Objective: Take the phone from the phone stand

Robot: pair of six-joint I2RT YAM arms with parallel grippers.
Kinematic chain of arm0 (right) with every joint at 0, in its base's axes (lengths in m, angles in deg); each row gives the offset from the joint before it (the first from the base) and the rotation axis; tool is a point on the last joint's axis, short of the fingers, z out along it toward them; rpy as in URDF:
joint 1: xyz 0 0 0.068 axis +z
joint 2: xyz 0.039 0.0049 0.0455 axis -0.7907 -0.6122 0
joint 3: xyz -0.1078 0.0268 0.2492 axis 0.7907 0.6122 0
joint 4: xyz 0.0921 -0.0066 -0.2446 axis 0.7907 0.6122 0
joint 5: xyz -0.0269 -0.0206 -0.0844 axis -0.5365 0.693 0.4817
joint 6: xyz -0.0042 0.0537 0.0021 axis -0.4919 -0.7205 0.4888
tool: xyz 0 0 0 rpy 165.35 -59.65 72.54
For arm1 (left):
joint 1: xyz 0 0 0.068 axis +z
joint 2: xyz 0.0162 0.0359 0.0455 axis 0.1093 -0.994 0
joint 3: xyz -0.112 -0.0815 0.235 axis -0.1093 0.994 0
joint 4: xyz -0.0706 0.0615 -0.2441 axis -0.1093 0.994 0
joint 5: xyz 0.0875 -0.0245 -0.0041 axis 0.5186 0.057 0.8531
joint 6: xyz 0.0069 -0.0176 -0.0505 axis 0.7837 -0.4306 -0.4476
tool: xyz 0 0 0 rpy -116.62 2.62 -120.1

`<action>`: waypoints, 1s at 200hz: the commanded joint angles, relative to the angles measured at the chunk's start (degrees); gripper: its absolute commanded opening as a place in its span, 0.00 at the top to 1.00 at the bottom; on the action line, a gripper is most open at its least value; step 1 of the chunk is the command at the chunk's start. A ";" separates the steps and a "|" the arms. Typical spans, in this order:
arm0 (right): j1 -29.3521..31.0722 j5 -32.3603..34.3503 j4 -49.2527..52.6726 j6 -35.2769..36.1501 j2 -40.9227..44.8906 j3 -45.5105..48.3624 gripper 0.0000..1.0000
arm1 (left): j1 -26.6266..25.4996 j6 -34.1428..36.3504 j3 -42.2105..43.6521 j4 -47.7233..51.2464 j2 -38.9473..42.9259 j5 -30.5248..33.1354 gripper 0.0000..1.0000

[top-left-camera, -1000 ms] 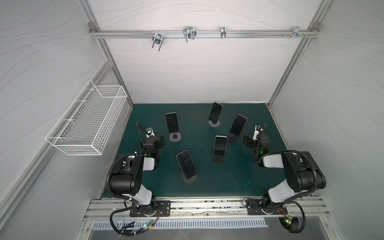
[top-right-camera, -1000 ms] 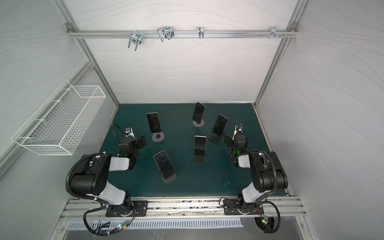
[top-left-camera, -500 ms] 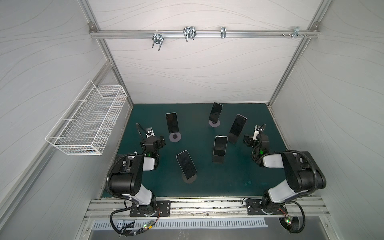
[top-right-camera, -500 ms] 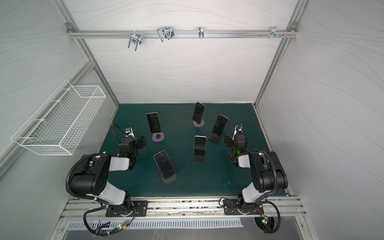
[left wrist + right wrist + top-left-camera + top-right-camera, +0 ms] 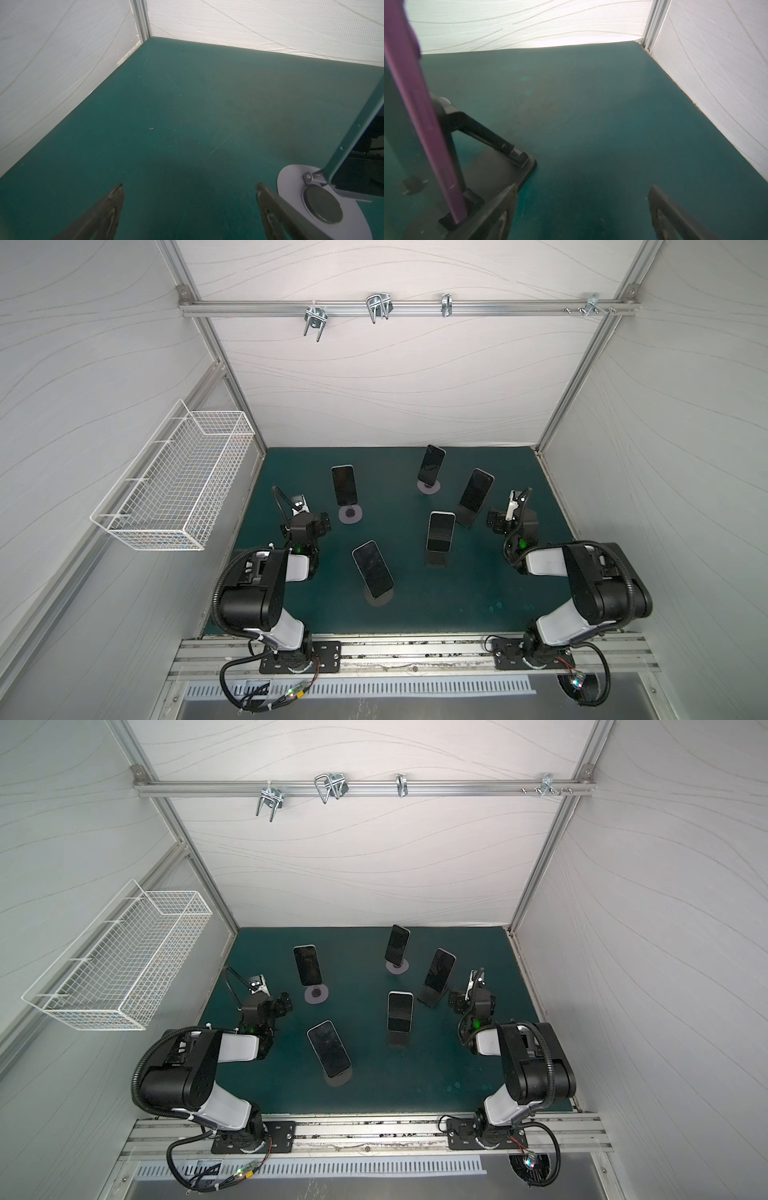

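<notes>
Several dark-screened phones lean upright on stands on the green mat (image 5: 415,614). My left gripper (image 5: 303,516) hangs open low over the mat, left of a phone (image 5: 344,485) on a round silver stand (image 5: 350,514). In the left wrist view that phone's bluish edge (image 5: 353,133) and its stand's base (image 5: 291,187) lie just beside one finger of the open, empty left gripper (image 5: 190,185). My right gripper (image 5: 513,514) is open too, right of a phone (image 5: 476,491) on a black stand (image 5: 467,518). The right wrist view shows that phone's purple edge (image 5: 415,104) beside the right gripper (image 5: 583,186).
Other phones stand at the back middle (image 5: 431,464), the centre (image 5: 440,532) and the front middle (image 5: 372,568). White walls close in the mat on three sides. A white wire basket (image 5: 174,485) hangs on the left wall. A metal rail (image 5: 395,308) with hooks crosses overhead.
</notes>
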 commanded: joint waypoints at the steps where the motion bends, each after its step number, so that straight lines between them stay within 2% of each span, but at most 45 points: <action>1: 0.24 0.06 0.02 0.36 -0.30 -0.20 0.01 | -0.21 0.48 -1.10 -2.26 -0.10 0.64 0.01; 118: 0.40 0.58 -1.29 0.56 -0.07 0.63 0.01 | -0.21 0.38 -0.68 -2.85 0.05 0.84 0.03; 149: 0.22 0.52 -5.27 0.29 1.27 3.55 0.03 | -0.21 -1.19 2.20 -6.29 1.67 3.88 0.04; 172: 0.22 0.23 -7.71 0.63 1.54 4.93 0.05 | -1.10 0.26 5.28 -12.65 1.83 3.59 0.05; 200: 0.21 -0.91 -10.29 1.12 2.54 6.70 0.04 | -3.31 2.86 5.51 -13.18 3.03 5.55 0.05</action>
